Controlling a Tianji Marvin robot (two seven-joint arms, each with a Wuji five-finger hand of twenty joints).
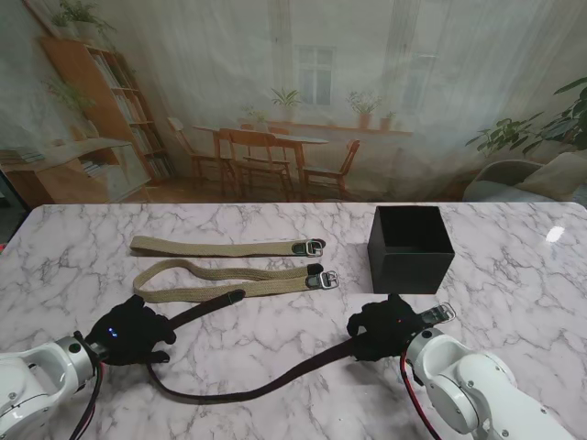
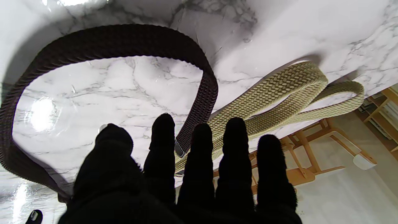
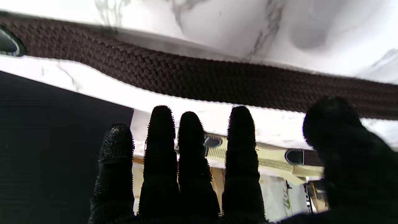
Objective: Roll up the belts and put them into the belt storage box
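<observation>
A dark brown woven belt [image 1: 266, 387] lies in a long loop on the marble table, from its tip near my left hand [image 1: 133, 332] round to its buckle [image 1: 443, 313] beside my right hand [image 1: 387, 328]. Both black-gloved hands hover over the belt's ends, fingers bent and apart, part open. In the left wrist view the brown belt [image 2: 124, 40] curves past the fingertips [image 2: 163, 124]. In the right wrist view the belt [image 3: 199, 77] runs across beyond the fingers [image 3: 160, 124]. The black storage box [image 1: 410, 247] stands open, farther from me than the right hand.
Two tan woven belts lie stretched out left of the box, one farther [image 1: 225, 247] and one nearer [image 1: 234, 280], buckles toward the box. The nearer tan belt [image 2: 273, 93] lies just beyond my left fingers. The box wall [image 3: 46, 140] is close to my right hand.
</observation>
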